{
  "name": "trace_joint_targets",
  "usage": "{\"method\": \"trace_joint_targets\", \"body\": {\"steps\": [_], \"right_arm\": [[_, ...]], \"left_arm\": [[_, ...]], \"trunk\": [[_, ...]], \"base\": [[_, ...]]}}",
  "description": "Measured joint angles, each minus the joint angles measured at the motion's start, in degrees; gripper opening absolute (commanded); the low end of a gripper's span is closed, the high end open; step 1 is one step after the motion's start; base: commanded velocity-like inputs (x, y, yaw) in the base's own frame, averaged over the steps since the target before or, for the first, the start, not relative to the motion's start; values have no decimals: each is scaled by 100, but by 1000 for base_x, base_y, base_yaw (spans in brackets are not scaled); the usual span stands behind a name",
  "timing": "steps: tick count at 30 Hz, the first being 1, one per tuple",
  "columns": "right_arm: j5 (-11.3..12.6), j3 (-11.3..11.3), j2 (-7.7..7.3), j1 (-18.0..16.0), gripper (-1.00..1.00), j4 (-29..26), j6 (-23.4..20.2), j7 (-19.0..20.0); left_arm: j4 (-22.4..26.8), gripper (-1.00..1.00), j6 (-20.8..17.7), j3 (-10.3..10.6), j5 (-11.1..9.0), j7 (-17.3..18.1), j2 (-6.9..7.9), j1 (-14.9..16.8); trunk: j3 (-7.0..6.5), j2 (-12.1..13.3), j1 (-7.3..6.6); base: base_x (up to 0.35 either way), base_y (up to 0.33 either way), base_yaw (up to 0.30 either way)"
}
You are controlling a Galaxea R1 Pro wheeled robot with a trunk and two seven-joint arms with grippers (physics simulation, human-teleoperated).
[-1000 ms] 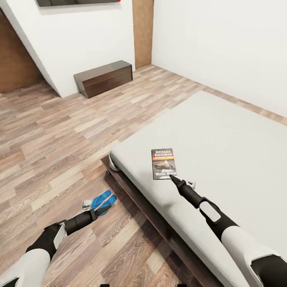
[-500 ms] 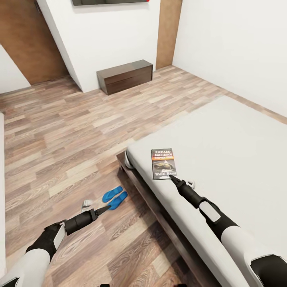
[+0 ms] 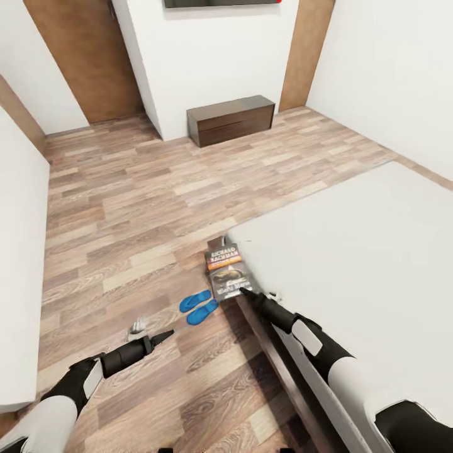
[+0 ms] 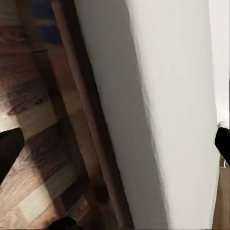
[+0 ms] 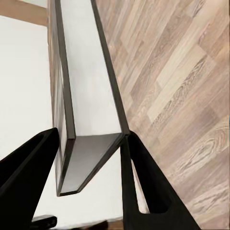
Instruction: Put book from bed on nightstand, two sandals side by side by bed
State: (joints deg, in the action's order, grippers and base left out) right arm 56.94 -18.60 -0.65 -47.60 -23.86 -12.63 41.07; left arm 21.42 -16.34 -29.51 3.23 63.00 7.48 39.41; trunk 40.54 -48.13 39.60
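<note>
My right gripper (image 3: pixel 242 290) is shut on the book (image 3: pixel 226 273), a dark paperback with white lettering and an orange band. It holds the book just off the corner of the bed (image 3: pixel 358 251), partly over the floor. In the right wrist view the book (image 5: pixel 88 86) stands edge-on between both black fingers (image 5: pixel 139 182). The two blue sandals (image 3: pixel 198 306) lie together on the wood floor beside the bed's frame (image 3: pixel 267 352). My left gripper (image 3: pixel 165 335) hovers low over the floor, a short way from the sandals. Its fingers (image 4: pixel 8 153) are spread wide, so it is open and holds nothing.
A low dark brown cabinet (image 3: pixel 231 119) stands against the far white wall under a wall screen (image 3: pixel 220 2). A brown door (image 3: pixel 88 56) is at the back left. A white surface (image 3: pixel 19 251) borders the left side.
The camera has swung, shifting the whole room rightward. The book, earlier held above the mattress in my right gripper, is now carried off the bed's corner.
</note>
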Motion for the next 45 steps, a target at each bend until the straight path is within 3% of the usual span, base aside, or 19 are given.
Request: {"method": "trace_joint_targets", "body": {"steps": [2, 5, 12, 17, 21, 26, 32, 45], "right_arm": [[-370, -5, 131, 1, -100, 5, 5, -1], [-563, 5, 193, 0, -100, 17, 8, 0], [-684, -2, 222, 1, -100, 362, 15, 7], [-675, 4, 218, 0, -100, 570, 12, 8], [-672, 1, 219, 0, -100, 607, 11, 8], [-673, 2, 222, 0, -100, 624, 11, 8], [-671, 2, 224, 0, -100, 630, 11, 6], [-673, 2, 225, 0, -100, 636, 11, 1]], "left_arm": [[-340, 100, 334, 3, -1, -339, 114, 1], [-760, 100, 768, 4, -3, -562, 255, 1], [-1713, 100, 1443, -2, -4, -665, 626, 2], [-1971, 100, 1766, -14, -11, -705, 762, -23], [-2010, 100, 1827, -15, -10, -994, 784, -123], [-2021, 100, 1887, 5, 2, -2084, 764, -349], [-2019, 100, 2079, 14, 55, -2761, 729, -649], [-2020, 100, 2115, 17, 146, -2941, 569, -770]], "trunk": [[0, 0, 0], [0, 0, 0], [1, 0, 0], [0, 0, 0], [0, 0, 0], [0, 0, 0], [0, -1, 0], [0, -1, 0]], "base": [[0, 0, 293], [0, 0, 293], [0, 0, 294], [0, 0, 294], [0, 0, 294], [0, 0, 293], [0, 0, 294], [0, 0, 294]]}}
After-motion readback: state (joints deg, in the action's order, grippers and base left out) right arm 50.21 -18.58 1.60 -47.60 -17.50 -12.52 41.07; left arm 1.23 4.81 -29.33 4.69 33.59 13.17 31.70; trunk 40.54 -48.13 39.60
